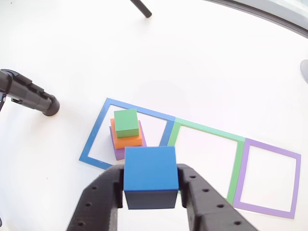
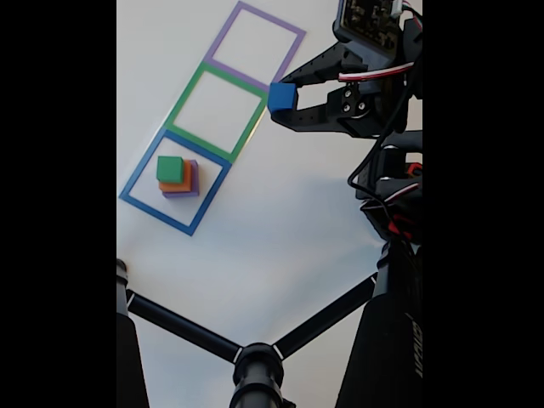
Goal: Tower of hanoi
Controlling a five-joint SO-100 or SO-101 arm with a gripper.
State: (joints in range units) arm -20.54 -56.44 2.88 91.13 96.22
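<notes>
My gripper (image 1: 150,192) is shut on a blue cube (image 1: 150,175), held above the table; in the fixed view the gripper (image 2: 280,98) and blue cube (image 2: 281,97) hang near the right edge of the green square. A stack of a green cube (image 1: 126,122) on an orange block (image 1: 128,139) on a purple block (image 1: 119,151) stands inside the blue square outline (image 1: 91,143). The same stack (image 2: 177,177) sits in the blue square (image 2: 138,204) in the fixed view. A green square (image 1: 237,166) and a purple square (image 1: 294,185) lie beside it with nothing inside.
The table is white. A black tripod leg (image 1: 29,94) lies at the left and another black bar (image 1: 141,7) at the top. In the fixed view the tripod (image 2: 255,361) spreads across the bottom, and the arm's body (image 2: 391,195) stands at the right.
</notes>
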